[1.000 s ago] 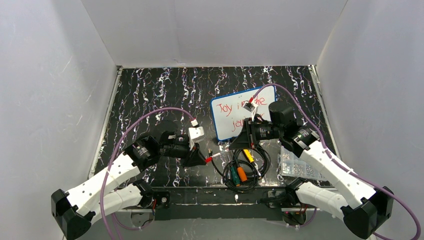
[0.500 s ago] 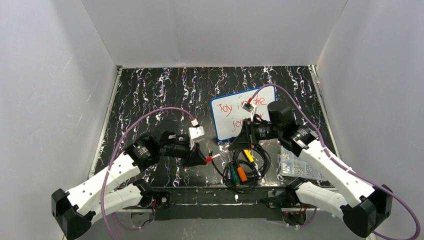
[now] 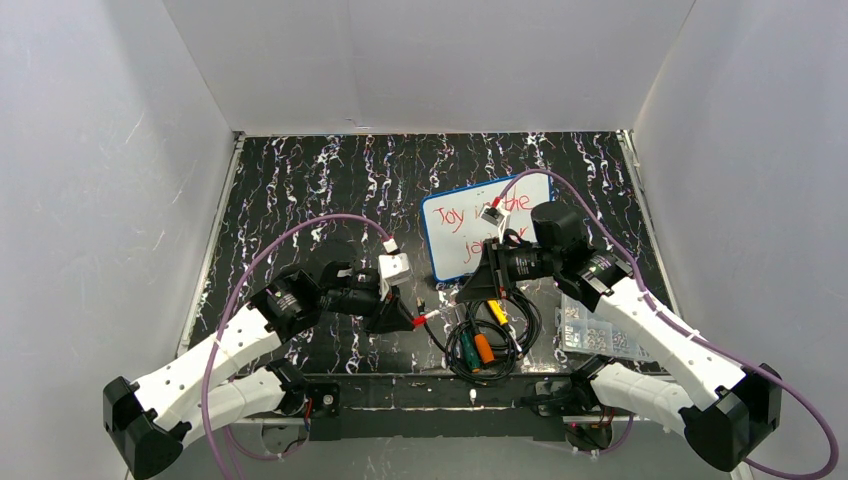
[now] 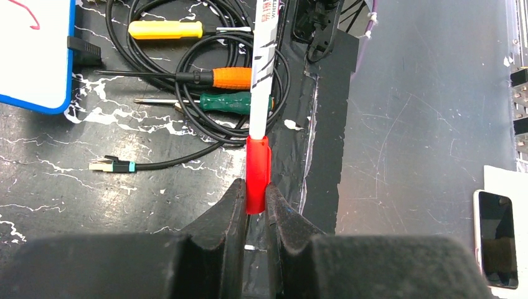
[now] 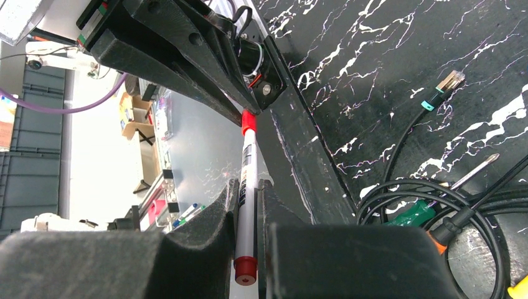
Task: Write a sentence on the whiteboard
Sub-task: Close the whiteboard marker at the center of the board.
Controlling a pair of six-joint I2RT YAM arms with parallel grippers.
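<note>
Whiteboard (image 3: 447, 262) blue-rimmed, left gripper (image 4: 255, 190) pinching red cap (image 4: 258, 165), right gripper (image 5: 248, 187) clamping white marker barrel (image 5: 248, 159)

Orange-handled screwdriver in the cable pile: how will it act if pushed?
Probably stiff and apt to roll: the orange-handled screwdriver has a rounded handle. It lies within the black cable loops, so a push would likely snag or drag that floppy cable. The green screwdriver lies close alongside and may get nudged too.

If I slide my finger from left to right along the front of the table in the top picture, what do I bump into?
left gripper → red-capped marker → green screwdriver → orange screwdriver → clear screw box
</note>
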